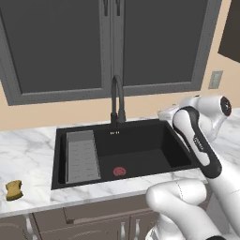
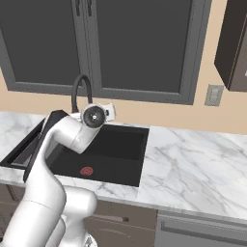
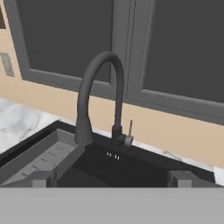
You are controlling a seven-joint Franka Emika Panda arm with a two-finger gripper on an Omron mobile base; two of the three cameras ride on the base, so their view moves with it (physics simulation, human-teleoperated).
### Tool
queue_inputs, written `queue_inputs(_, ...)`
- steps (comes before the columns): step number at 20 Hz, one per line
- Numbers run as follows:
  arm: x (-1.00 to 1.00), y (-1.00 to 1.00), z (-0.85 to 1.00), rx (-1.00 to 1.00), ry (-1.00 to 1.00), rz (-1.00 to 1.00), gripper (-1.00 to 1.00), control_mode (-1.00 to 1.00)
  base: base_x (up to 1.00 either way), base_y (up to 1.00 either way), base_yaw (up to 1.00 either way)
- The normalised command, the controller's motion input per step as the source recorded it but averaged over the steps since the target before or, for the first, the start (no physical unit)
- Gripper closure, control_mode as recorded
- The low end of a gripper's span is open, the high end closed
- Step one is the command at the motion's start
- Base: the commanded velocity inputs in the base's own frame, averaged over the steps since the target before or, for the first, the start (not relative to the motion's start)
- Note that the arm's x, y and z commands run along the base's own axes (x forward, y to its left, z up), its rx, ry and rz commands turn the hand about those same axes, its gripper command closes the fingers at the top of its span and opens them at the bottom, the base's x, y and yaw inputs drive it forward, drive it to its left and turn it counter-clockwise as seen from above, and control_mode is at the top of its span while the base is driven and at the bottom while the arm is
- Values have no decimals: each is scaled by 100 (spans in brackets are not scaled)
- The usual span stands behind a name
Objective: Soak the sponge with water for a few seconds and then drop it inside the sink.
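The sponge (image 1: 14,190), a small yellow-brown block, lies on the marble counter far left of the sink (image 1: 58,159), near the front edge. The black sink has a red-ringed drain (image 1: 119,171), a grey ribbed rack (image 1: 82,157) on its left side and a tall arched faucet (image 1: 117,101). My gripper (image 3: 111,178) hovers over the basin's right side, facing the faucet (image 3: 100,87). It is open, with nothing between its fingertips (image 3: 41,178). Water is out of view; the spout is dry.
Dark window panels stand behind the faucet. A wall outlet (image 2: 213,95) sits to the right. Marble counter (image 2: 193,164) stretches right of the sink (image 2: 120,159), under a dark upper cabinet (image 2: 234,43). My arm's elbow (image 1: 199,140) overhangs the basin's right rim.
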Motion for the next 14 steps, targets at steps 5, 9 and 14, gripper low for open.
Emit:
queue_inputs(5, 0, 2, -17, 0, -19, 6, -100, -100, 0, 0, 0)
queue_inputs(9, 0, 2, -13, 0, -20, 3, -100, -100, 0, 0, 0)
queue_inputs(14, 0, 0, -8, 0, -16, 4, -100, -100, 0, 0, 0)
